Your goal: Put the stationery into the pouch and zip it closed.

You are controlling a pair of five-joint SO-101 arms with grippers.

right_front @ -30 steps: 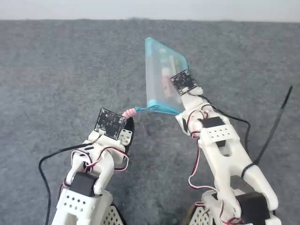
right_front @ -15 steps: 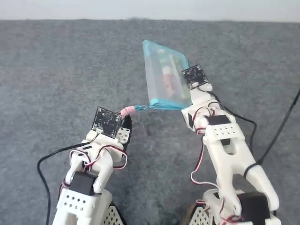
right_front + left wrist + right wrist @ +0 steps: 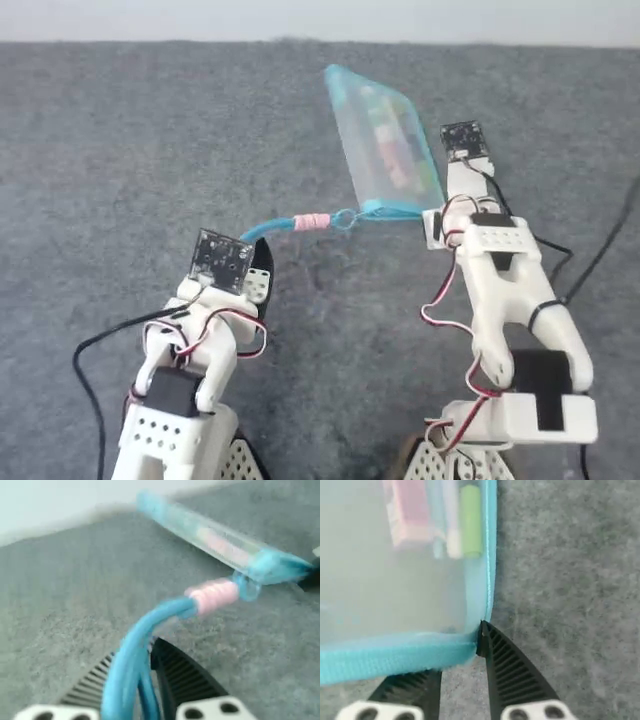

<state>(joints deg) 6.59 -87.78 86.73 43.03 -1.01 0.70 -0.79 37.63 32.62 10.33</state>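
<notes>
The left pincer (image 3: 134, 652) pinches the blue pull cord (image 3: 150, 625) of the translucent blue plastic pouch (image 3: 385, 140); the right pincer (image 3: 462, 650) clamps that pouch's trimmed corner.

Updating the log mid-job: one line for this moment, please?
left gripper: shut on cord | right gripper: shut on pouch corner | stationery: inside pouch

Grey, felt-like table (image 3: 120, 130), met by a pale wall (image 3: 300, 20) at 12 o'clock. Left arm base (image 3: 170, 440) at 7, right arm base (image 3: 510, 430) at 5; black cables (image 3: 88, 385) lying at 8 and 3.
</notes>
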